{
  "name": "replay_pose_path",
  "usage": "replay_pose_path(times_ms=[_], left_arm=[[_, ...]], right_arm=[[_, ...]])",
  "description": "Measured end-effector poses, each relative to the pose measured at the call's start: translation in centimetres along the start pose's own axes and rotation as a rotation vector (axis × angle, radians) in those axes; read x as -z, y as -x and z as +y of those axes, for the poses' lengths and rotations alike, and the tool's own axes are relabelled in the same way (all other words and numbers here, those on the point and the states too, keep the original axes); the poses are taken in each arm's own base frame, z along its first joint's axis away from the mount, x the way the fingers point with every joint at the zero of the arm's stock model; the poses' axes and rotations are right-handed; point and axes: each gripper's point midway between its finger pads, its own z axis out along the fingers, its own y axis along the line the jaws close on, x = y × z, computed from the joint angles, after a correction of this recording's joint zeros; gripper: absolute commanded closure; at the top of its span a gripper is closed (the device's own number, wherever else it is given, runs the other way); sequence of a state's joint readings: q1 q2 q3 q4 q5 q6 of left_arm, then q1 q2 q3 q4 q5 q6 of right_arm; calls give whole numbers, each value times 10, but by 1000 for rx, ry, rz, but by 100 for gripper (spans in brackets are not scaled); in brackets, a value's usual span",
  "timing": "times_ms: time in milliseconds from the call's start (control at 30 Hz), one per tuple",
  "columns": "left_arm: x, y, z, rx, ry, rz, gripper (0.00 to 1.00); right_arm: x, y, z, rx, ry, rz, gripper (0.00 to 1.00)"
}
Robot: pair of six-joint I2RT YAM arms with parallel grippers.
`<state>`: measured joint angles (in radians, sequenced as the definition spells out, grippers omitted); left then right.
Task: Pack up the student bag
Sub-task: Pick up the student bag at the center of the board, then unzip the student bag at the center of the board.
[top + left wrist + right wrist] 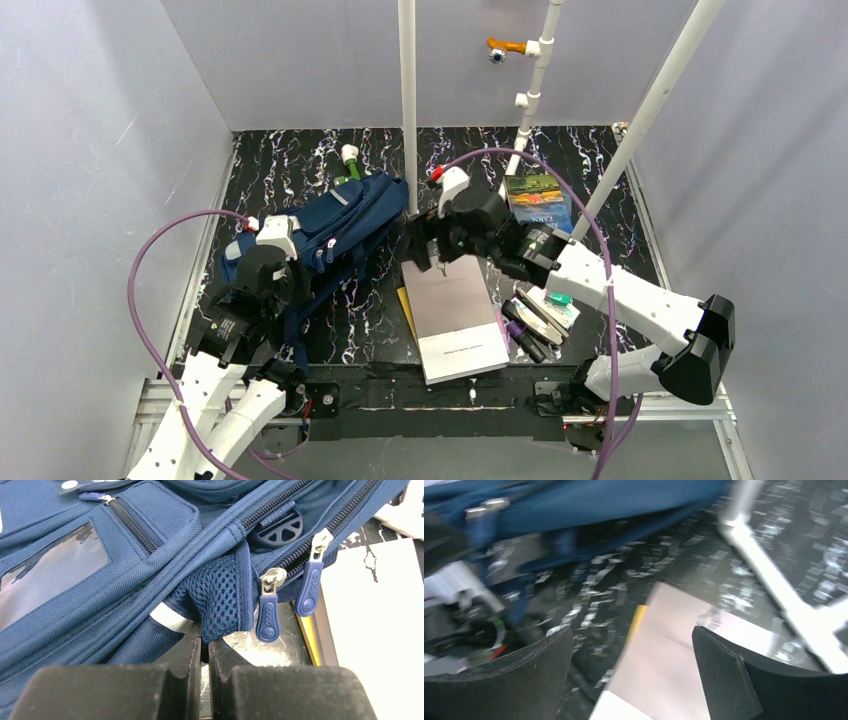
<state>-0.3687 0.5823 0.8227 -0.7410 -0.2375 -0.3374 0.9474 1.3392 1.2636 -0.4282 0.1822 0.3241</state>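
While the bag (350, 215) lies slumped on the left half of the mat (370, 310), the left claw (205, 647) is squeezed tight on its mesh edge, two zip pulls (268, 617) dangling just beside. Right claw (631, 630) hangs spread wide, gripping nothing, over the far end of the grey book (455, 315) beside the bag. White pole (407, 100) stands right behind, between bag and claw. Bottle (350, 160) behind the bag; another book (538, 198) and pens (540, 320) further right.
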Motion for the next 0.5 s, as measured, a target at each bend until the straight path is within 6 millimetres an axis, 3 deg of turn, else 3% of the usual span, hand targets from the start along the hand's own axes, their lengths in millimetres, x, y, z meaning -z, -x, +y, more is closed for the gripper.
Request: replay_pose_path(times_ms=[100,233,400,500], left_arm=[[0,0,-7,-2,-39,2,100],[3,1,-13,0,-82,-13,100],[2,-9,-22,14,-139,13,100],[2,-14,-25,19,-155,31,100]], right_arm=[[7,2,62,-30,186,-30,8],[-14,4,135,-175,393,-47,10],[-67,-13,155,-333,416,26,24],[-79,-22,152,-379,392,56,30]])
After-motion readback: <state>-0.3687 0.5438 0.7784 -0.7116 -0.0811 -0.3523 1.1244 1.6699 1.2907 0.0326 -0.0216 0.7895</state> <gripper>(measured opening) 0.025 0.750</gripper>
